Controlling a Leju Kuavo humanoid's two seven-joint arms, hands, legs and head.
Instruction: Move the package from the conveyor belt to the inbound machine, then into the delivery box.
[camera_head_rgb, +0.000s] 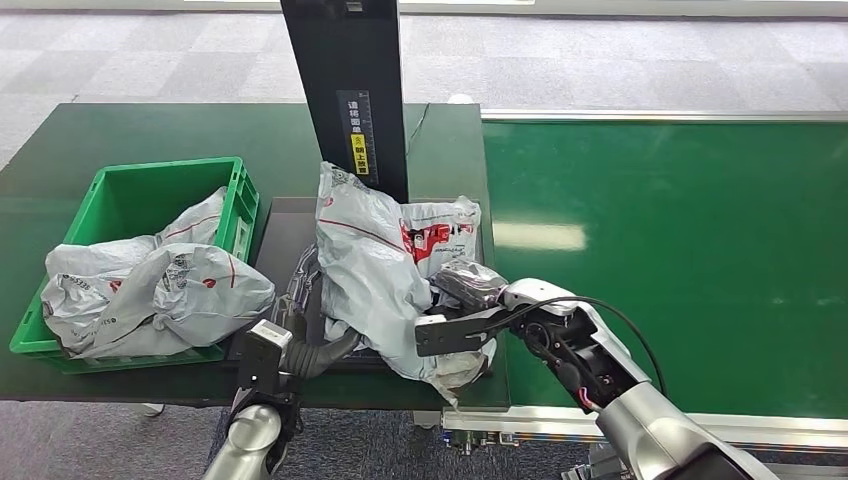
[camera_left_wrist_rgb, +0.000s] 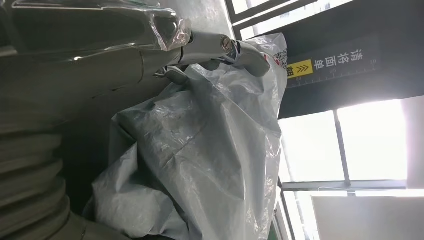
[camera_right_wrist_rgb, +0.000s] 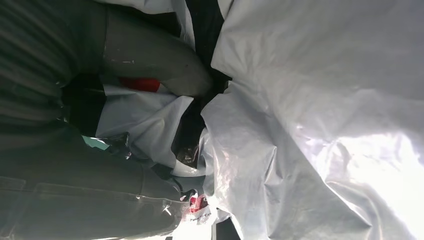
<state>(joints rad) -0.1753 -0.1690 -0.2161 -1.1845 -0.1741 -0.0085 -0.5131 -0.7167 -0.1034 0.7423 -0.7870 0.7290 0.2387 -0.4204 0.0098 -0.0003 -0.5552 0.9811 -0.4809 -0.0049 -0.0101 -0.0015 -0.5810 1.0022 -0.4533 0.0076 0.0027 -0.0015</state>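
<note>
Head view first: the right robot hand (camera_head_rgb: 462, 300) reaches in from the conveyor belt (camera_head_rgb: 660, 260) side and is pressed into the right flank of the package (camera_head_rgb: 365, 270). Its fingers seem closed on a fold of the bag; the right wrist view shows a thumb (camera_right_wrist_rgb: 165, 65) against crumpled grey film, so I judge it is gripping. The left robot hand (camera_head_rgb: 310, 355) comes up from the near edge of the tabletop (camera_head_rgb: 150, 140), its dark fingers curved under the package's lower left edge. In the left wrist view a finger (camera_left_wrist_rgb: 235, 50) lies over the bag's top fold, but whether that hand is holding too, and how firmly, I cannot tell.

The package sits between the two hands, on the dark platform of the inbound machine (camera_head_rgb: 345, 90), right in front of its black upright post. It stands rather tall and slumped, its long axis running from the near edge towards the post. It is a soft grey plastic mailer, wrinkled, with red lines and a red logo.

The green delivery box (camera_head_rgb: 235, 190) lies to the package's left, at the left end of the tabletop, already holding similar grey bags. The left hand is the nearer to it, so the coming move likely goes leftward.
</note>
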